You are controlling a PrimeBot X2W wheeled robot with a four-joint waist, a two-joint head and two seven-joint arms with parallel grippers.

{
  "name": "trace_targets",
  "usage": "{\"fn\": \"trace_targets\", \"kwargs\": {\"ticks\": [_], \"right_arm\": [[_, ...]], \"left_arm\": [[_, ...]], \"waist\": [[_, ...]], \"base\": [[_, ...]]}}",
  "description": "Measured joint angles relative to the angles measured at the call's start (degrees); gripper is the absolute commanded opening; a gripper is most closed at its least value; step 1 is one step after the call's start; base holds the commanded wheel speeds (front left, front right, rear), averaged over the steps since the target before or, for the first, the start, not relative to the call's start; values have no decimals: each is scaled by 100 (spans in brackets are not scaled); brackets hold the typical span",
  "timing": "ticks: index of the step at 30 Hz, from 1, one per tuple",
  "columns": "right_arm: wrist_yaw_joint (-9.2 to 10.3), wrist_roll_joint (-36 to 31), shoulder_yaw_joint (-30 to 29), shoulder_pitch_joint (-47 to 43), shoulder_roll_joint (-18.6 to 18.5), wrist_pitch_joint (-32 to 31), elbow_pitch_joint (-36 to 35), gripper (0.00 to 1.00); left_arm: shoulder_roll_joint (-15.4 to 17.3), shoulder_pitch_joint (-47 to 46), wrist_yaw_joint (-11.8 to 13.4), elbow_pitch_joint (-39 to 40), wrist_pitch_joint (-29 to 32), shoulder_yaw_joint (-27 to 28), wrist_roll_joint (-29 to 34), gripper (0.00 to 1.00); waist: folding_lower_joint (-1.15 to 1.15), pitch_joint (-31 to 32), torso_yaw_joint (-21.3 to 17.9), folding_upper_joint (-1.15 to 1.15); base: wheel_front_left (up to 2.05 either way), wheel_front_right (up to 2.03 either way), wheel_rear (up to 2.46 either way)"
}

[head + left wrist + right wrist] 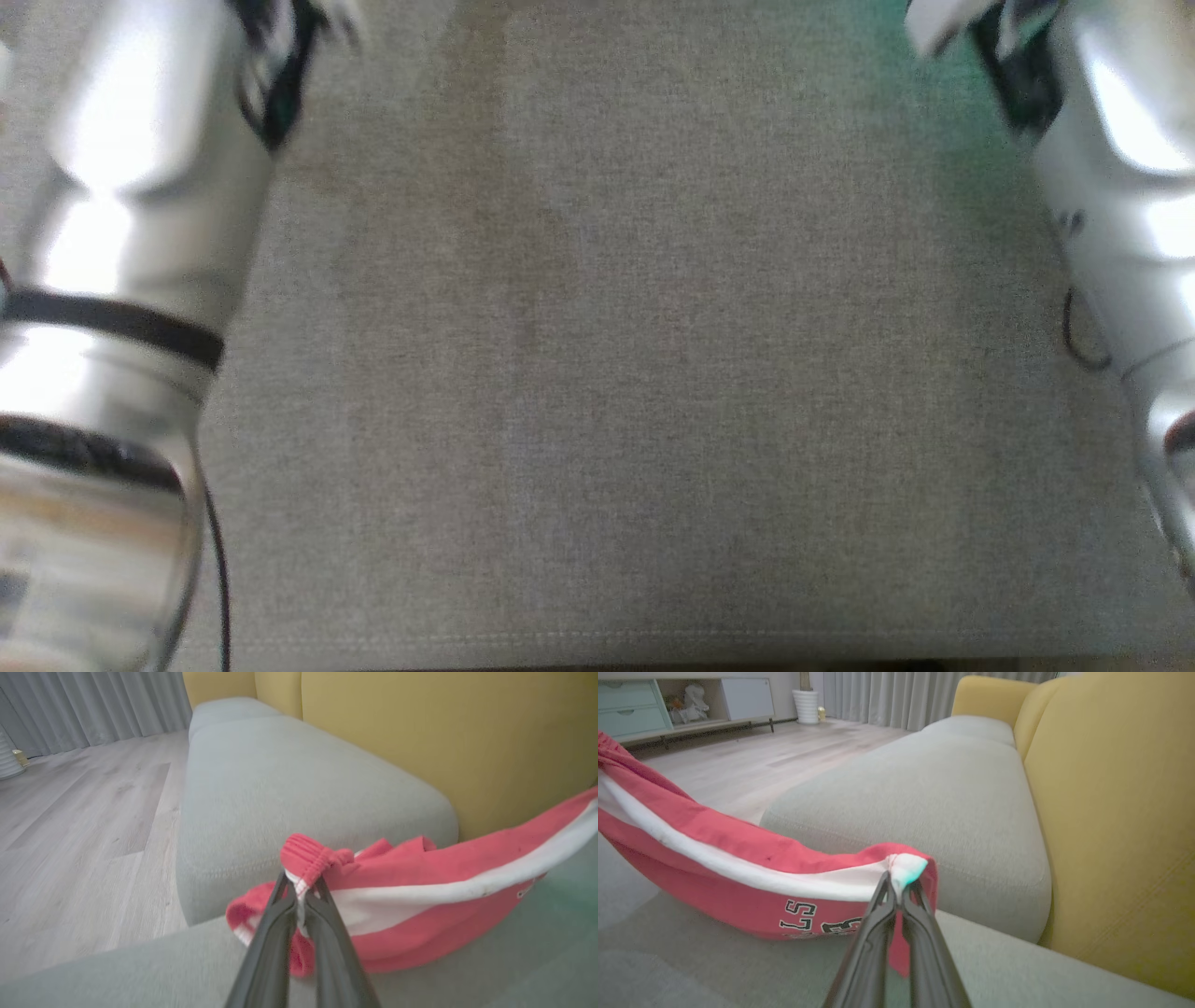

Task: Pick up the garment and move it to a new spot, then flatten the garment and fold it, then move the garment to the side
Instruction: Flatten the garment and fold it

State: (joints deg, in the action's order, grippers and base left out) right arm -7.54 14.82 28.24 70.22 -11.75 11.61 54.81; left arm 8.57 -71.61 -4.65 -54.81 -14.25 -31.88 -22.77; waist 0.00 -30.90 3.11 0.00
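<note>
The left gripper (302, 891) is pinching a ribbed corner of the red garment (420, 872). The right gripper (899, 889) is clamping its white-striped end. The garment is sagging between them over the sofa seat (714, 961), near its rear edge.

Left forearm (121, 233) gleams silver, glossy and rounded, with a black band (112, 322) ringing it and a thin black cable (219, 579) below. Right forearm (1120, 187) has the same bright shell, a small dark marking (1071, 222) and a cable loop (1083, 341). Left gripper (301, 882) and right gripper (900, 882): long, dark grey, tapering fingers.
</note>
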Motion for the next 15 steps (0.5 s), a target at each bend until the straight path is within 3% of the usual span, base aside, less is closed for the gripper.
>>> {"fn": "trace_targets", "kwargs": {"ticks": [6,15], "right_arm": [[0,680,900,-534,-249,-166,205,0],[0,1719,2224,-1551,-966,-727,-82,0]], "left_arm": [[74,831,-147,-169,-4,-470,356,0],[103,2134,-242,-14,-4,-826,461,0]], "waist": [[0,407,102,0],[0,1296,210,1]], "base": [[0,0,0],[0,0,0]]}}
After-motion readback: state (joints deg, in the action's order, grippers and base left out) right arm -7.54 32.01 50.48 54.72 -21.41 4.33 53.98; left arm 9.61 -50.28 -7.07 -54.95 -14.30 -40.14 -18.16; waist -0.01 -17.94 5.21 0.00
